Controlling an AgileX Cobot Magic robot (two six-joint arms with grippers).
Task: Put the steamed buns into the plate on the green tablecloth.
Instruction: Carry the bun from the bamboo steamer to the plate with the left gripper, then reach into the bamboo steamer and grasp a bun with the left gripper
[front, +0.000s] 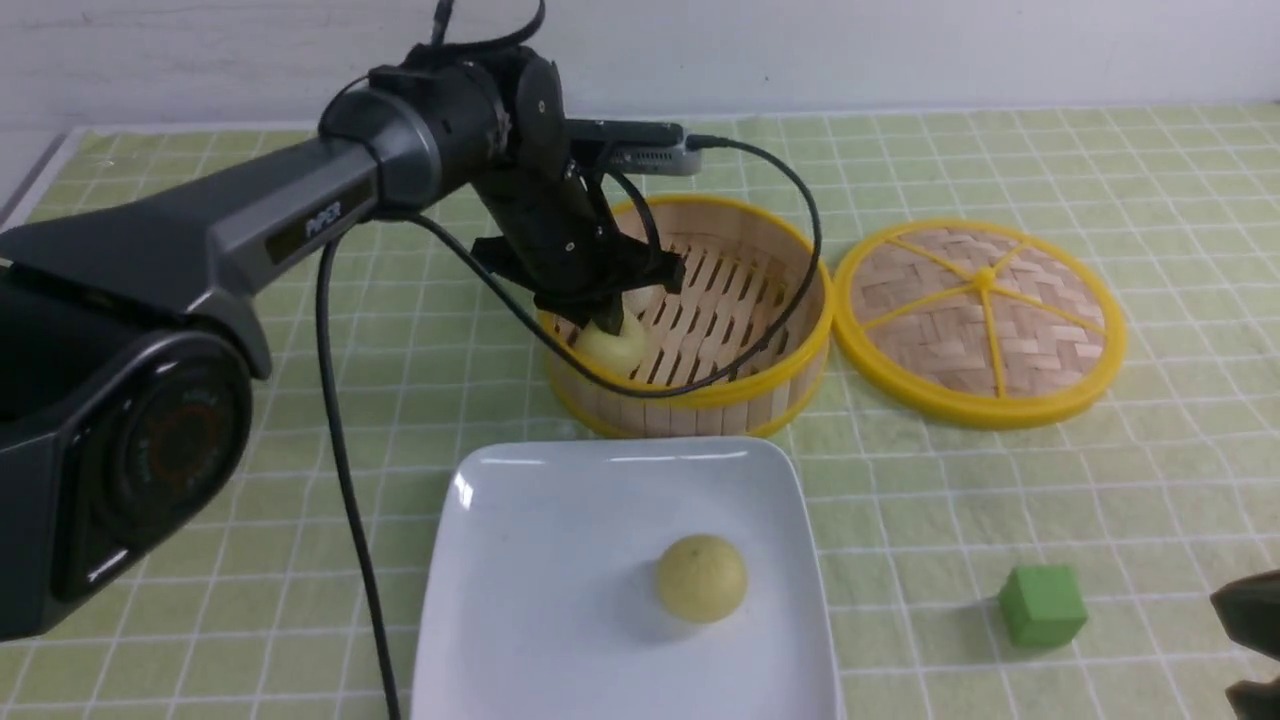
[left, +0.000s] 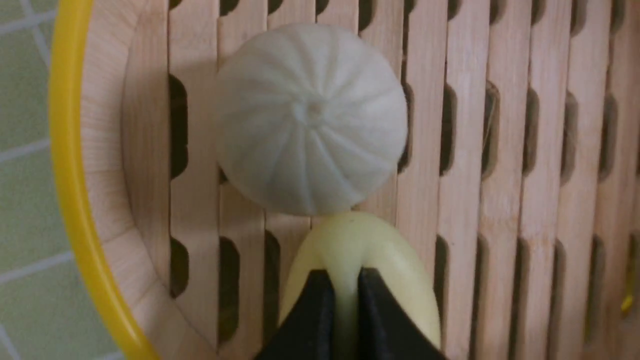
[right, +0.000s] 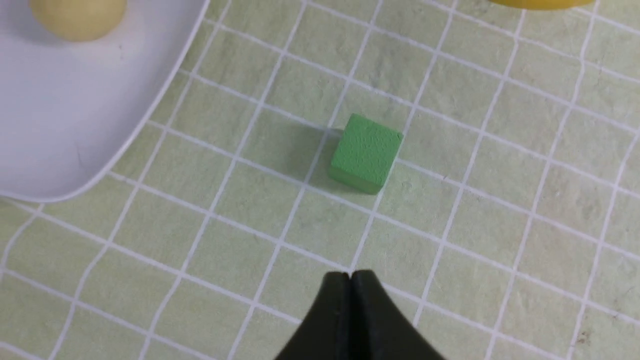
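a: how are the left jaws seen?
b: the left gripper is seen pinched tight on a pale yellow bun. the bun is squashed in between the two black tips.
a: where is that bun found?
b: it is held inside the steamer basket, near the yellow rim on the robot's left side. whether it is lifted off the slats cannot be told.
a: what is seen next to it?
b: a white bun is seen just beside it, sat on the wooden slats.
a: and the right jaws?
b: the right gripper is seen pressed together, with nothing held. it is held well above the green tablecloth, near a green cube.
a: what is laid on the plate?
b: a second yellow bun is laid on the plate, toward its right side. the plate is set on the cloth, just in front of the basket.
a: and the lid?
b: the bamboo lid is laid flat on the cloth, just beside the basket on its right.
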